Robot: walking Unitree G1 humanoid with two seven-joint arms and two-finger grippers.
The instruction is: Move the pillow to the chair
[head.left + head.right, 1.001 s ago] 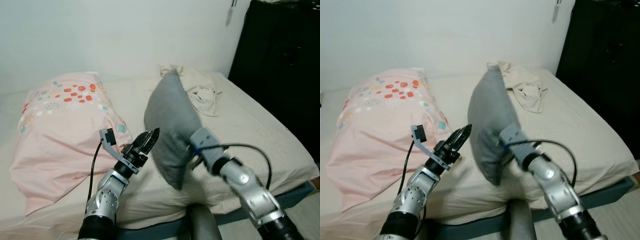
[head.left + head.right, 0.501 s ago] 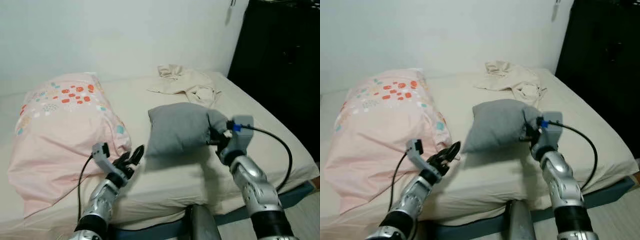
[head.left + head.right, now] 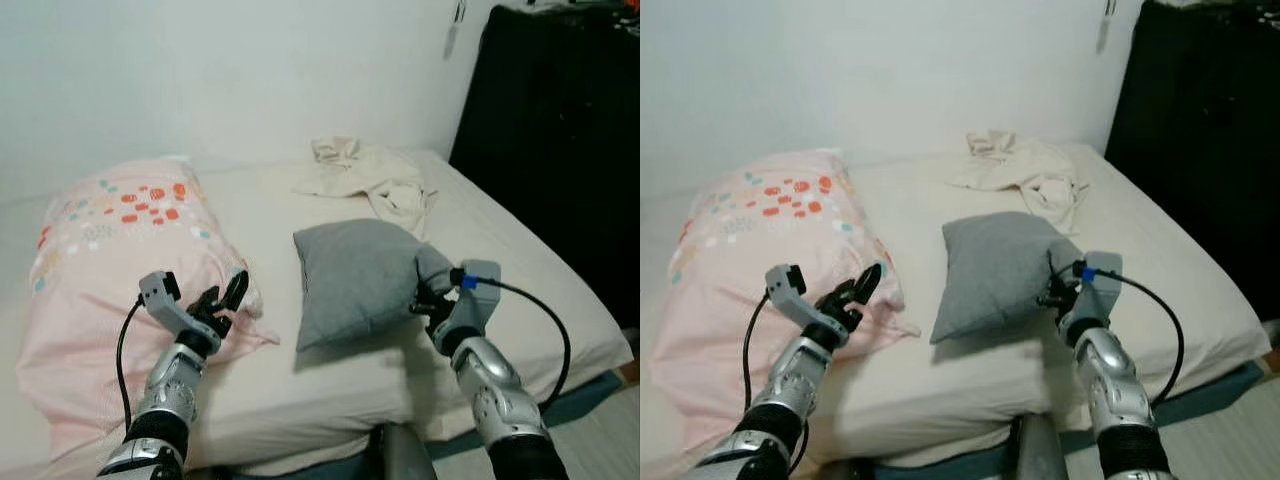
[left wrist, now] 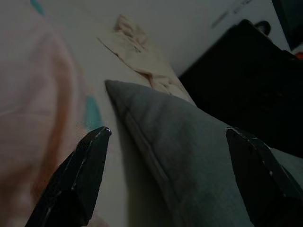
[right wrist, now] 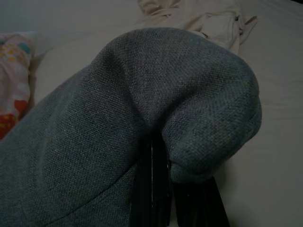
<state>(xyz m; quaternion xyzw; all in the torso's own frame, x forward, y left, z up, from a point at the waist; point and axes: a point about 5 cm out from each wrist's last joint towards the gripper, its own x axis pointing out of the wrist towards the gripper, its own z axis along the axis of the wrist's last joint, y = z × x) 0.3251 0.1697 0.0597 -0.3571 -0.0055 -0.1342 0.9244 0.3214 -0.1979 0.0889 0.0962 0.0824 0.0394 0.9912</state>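
A crumpled cream cloth [image 3: 368,178] lies on the bed [image 3: 520,250] beyond the right claw [image 3: 428,298], toward the white wall. A large pink pillow [image 3: 110,260] with a band of red and teal spots sits under and beside the left claw [image 3: 222,300]. A tall black cabinet [image 3: 560,140] stands past the bed's edge on the right claw's outer side.

The grey pillow [image 3: 360,275] rests on the bed between the two claws, tilted up where the right claw has it. It is plain, woven grey fabric with a seamed edge, one corner bunched and folded over the right claw's fingers [image 5: 154,189], which are clenched on that corner.

The left claw hovers released, its fingers [image 4: 78,179] spread wide, just beside the pink pillow and apart from the grey one, pointing toward the grey pillow's near edge.
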